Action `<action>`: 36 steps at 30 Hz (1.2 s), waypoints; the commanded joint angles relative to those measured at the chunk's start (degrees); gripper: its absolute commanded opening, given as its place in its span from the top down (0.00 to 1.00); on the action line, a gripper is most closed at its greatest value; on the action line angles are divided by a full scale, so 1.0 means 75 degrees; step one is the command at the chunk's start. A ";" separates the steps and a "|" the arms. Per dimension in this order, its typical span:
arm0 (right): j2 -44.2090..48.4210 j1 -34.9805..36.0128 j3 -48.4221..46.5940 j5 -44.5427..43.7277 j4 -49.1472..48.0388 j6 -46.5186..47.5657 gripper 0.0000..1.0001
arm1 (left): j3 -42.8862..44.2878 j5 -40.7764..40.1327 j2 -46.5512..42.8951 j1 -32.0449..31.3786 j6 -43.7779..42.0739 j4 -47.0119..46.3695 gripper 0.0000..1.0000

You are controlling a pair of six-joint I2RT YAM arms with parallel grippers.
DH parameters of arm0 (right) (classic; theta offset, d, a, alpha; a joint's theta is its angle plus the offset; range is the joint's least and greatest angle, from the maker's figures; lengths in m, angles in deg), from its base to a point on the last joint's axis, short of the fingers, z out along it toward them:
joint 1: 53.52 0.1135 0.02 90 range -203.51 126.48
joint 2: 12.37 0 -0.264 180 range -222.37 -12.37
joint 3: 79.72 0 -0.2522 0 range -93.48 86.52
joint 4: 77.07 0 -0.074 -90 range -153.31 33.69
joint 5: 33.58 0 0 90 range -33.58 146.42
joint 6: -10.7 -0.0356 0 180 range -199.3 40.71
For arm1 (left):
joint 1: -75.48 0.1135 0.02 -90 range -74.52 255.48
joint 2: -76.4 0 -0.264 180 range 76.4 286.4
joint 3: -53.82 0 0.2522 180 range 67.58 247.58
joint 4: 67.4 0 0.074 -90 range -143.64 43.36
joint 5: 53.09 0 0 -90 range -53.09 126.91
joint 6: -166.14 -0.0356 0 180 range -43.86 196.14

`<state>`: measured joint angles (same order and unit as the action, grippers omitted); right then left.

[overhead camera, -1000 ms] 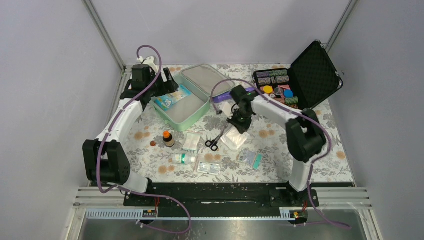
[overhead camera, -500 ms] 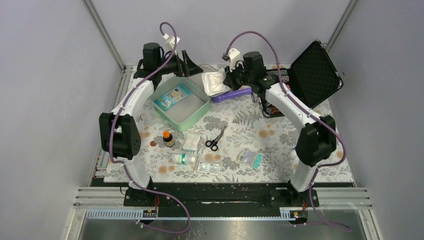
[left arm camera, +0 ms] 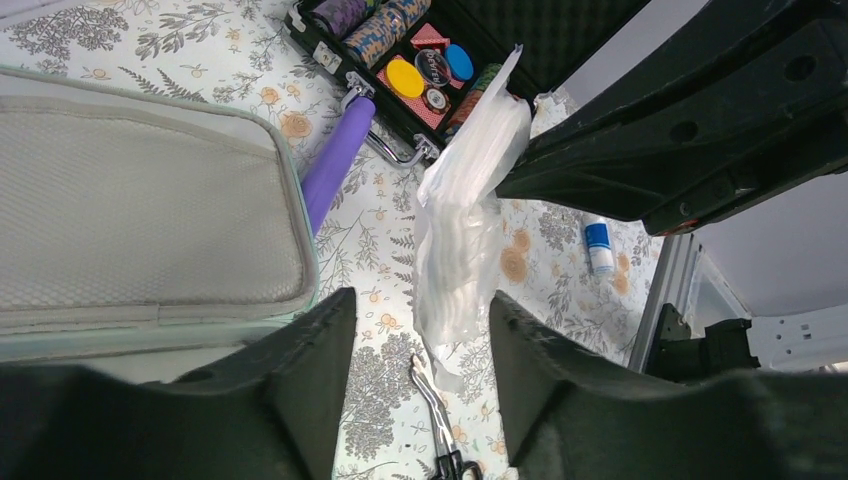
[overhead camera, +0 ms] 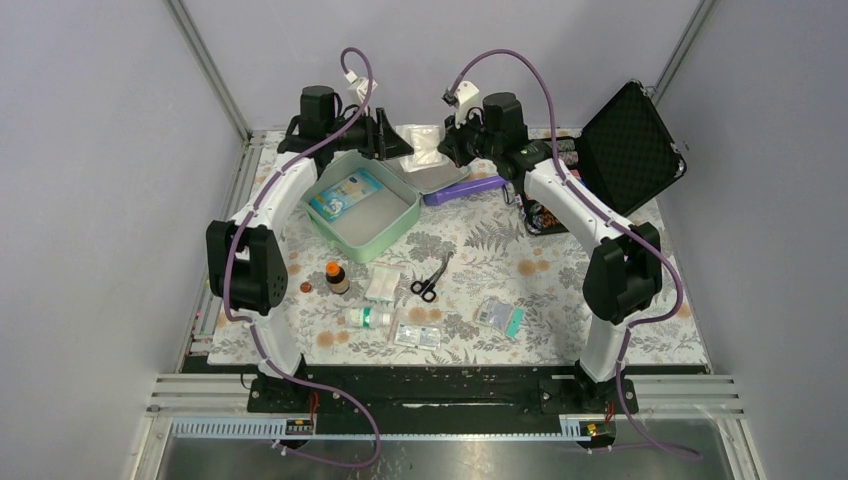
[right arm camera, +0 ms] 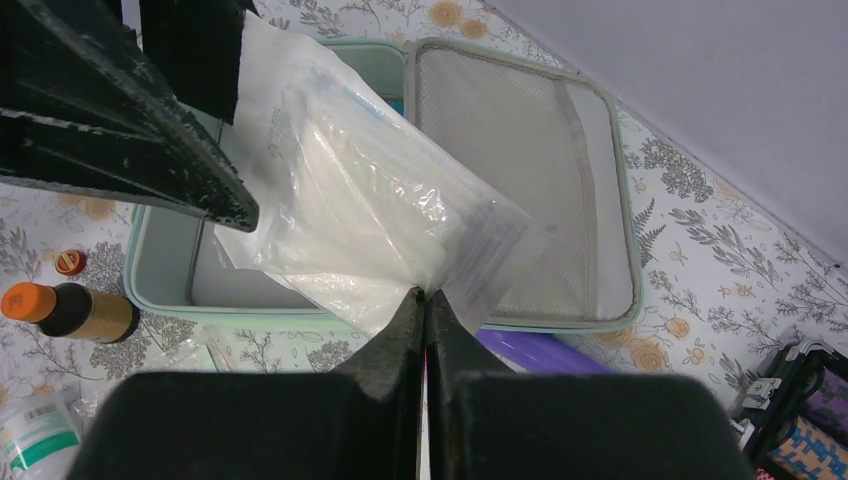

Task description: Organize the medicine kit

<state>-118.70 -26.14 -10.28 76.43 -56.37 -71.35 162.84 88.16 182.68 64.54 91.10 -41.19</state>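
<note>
In the upper middle of the top view, the right pincer point(right arm camera: 425, 300) is clamped on a corner of a clear bag of white pads point(right arm camera: 370, 210). The bag hangs over the open mint-green medicine kit point(overhead camera: 385, 210) on the floral tabletop point(overhead camera: 520, 270). The left pincer point(left arm camera: 420, 300) stands apart, one finger on either side of the bag.

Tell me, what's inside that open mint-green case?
One blue-and-white packet lies in the medicine kit; the rest of its grey floor looks bare. The lid's mesh pocket is partly hidden by the clear bag pinched in the right gripper.
</note>
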 commanded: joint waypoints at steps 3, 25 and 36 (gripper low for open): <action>-0.0027 0.0029 -0.0247 -0.0054 -0.0398 -0.0282 1.00 | 0.0163 0.0404 -0.0001 0.0023 -0.0240 -0.0243 0.71; 0.1515 -0.0705 0.1457 0.0527 0.1371 -0.0179 0.31 | 0.0267 -0.3841 -0.1395 0.0142 -1.0023 0.4150 1.00; 0.1396 -0.0709 0.1540 0.0169 0.1348 -0.0235 0.30 | 0.0655 -0.7716 -0.0220 -0.0165 -0.8375 0.3741 1.00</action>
<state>-109.03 -31.65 2.44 78.40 -45.95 -73.10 165.51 42.13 177.52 64.76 24.28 -11.95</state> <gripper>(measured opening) 0.692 0.008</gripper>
